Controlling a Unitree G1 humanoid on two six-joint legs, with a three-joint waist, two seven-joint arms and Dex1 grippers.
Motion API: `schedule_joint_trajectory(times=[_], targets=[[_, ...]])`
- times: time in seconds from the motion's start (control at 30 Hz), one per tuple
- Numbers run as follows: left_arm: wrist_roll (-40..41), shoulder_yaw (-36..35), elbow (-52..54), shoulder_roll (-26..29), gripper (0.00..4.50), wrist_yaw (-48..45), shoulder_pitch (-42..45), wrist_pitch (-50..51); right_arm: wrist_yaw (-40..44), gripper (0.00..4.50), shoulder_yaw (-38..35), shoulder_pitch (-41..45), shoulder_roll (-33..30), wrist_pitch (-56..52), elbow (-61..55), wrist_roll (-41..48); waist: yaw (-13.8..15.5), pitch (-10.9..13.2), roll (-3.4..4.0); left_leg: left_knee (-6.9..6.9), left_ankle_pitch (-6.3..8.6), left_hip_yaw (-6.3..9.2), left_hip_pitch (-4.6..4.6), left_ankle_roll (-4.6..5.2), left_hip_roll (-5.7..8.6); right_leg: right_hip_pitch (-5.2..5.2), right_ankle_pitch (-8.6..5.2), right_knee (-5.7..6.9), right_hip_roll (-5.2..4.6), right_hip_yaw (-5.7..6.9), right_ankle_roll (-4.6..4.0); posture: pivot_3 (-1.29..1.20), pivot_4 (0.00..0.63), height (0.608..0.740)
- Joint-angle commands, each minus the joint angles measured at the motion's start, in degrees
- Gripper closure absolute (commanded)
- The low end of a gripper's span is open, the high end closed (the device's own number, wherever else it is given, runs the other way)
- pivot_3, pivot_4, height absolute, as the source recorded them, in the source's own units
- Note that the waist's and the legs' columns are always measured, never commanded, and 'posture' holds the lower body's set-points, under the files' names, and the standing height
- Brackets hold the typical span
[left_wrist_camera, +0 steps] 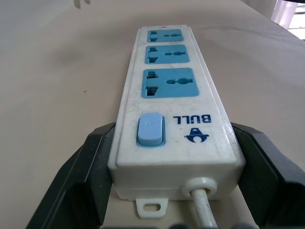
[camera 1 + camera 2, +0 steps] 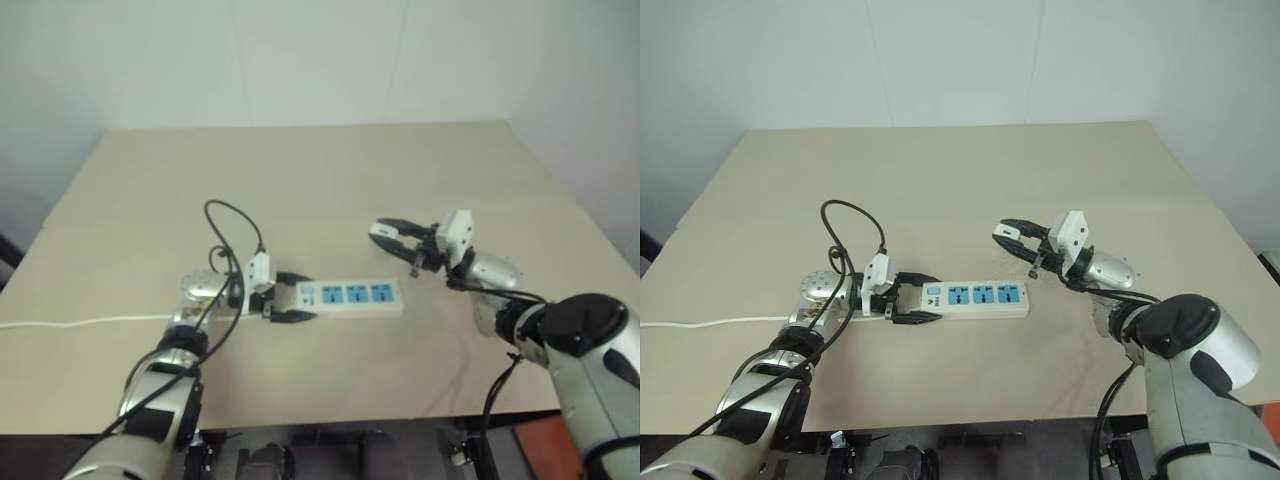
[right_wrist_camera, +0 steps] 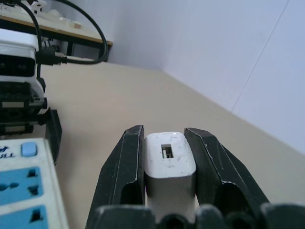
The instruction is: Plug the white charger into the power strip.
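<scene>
Clearly the white charger (image 3: 169, 164) is a small, hard, light block: it sits pinched between the two black fingers (image 3: 121, 176) of the right hand (image 2: 397, 236), which is closed tight on its flat side walls, with the face bearing a small port turned toward the wrist camera. Smooth plastic like this can slip or twist under a push, so the flat opposite sides are the sensible place to hold it, as done now, leaving the pin end free. I cannot see the pins in these frames, so which way they point stays unsettled. In the head views the right hand hovers at centre right of the frame, above the surface (image 2: 330, 180) and just past the far end of the power strip (image 2: 350, 296), not touching it.

That strip lies flat at the middle of the frame, three blue sockets facing up, its switch end toward the left. It is a stiff, light bar that would likely skid or tip when a plug is pressed in, so it needs bracing. The left hand (image 2: 290, 298) does that: its fingers (image 1: 78, 176) stand wide apart on either side of the switch end, close against the casing. A thin white cord (image 2: 80, 322) trails off to the left edge.

Pressing straight down over one socket looks wisest.
</scene>
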State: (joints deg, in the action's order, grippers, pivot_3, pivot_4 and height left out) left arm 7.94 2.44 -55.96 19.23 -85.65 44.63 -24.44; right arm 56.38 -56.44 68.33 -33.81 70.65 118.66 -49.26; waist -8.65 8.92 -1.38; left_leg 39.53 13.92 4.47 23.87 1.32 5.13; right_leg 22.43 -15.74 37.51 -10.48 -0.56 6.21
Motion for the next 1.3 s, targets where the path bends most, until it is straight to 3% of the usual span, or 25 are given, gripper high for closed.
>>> schedule_joint_trajectory(times=[0.03,0.57,0.8,1.1,1.3], targets=[[0.0,0.8,1.5,0.1,1.24,-0.8,-0.1,0.3,-1.5,3.38,-2.2,0.3,-0.1,1.8,1.3,-2.6,0.0,0.0,-0.02,-0.01,0.01,0.0,-0.07,0.01,0.0,-0.09,0.0,-0.04,0.0,0.0,0.0,0.0,0.15,0.74],[-0.1,1.3,0.9,-0.8,1.24,-1.2,0.9,0.6,9.9,3.38,-5.8,2.1,4.2,-9.9,1.3,-4.1,0.0,0.0,-0.04,-0.16,0.02,0.02,-0.13,0.03,-0.01,-0.26,0.01,-0.38,0.01,-0.01,0.02,0.0,0.15,0.74],[-0.4,1.5,0.2,-1.0,1.24,-1.2,1.5,0.5,17.1,3.38,-7.4,4.6,5.0,-21.7,1.3,-0.5,0.2,0.0,-0.04,-0.17,0.02,0.04,-0.12,0.03,-0.01,-0.27,0.02,-0.39,0.0,-0.01,0.03,0.0,0.15,0.74],[-1.5,2.2,-2.8,-2.0,1.24,-0.6,3.2,-0.7,24.3,3.38,-5.5,13.1,2.5,-45.1,1.3,5.1,1.5,0.0,-0.04,-0.19,0.03,0.07,-0.11,0.05,-0.01,-0.24,0.03,-0.38,0.0,-0.01,0.03,0.0,0.15,0.74],[-2.2,2.0,-5.0,-2.6,1.24,0.6,4.6,-1.6,26.1,3.38,-4.2,14.2,2.5,-52.0,1.3,6.0,2.0,0.0,-0.04,-0.22,0.04,0.07,-0.09,0.04,-0.01,-0.19,0.03,-0.37,-0.02,-0.02,0.03,0.0,0.15,0.74]])
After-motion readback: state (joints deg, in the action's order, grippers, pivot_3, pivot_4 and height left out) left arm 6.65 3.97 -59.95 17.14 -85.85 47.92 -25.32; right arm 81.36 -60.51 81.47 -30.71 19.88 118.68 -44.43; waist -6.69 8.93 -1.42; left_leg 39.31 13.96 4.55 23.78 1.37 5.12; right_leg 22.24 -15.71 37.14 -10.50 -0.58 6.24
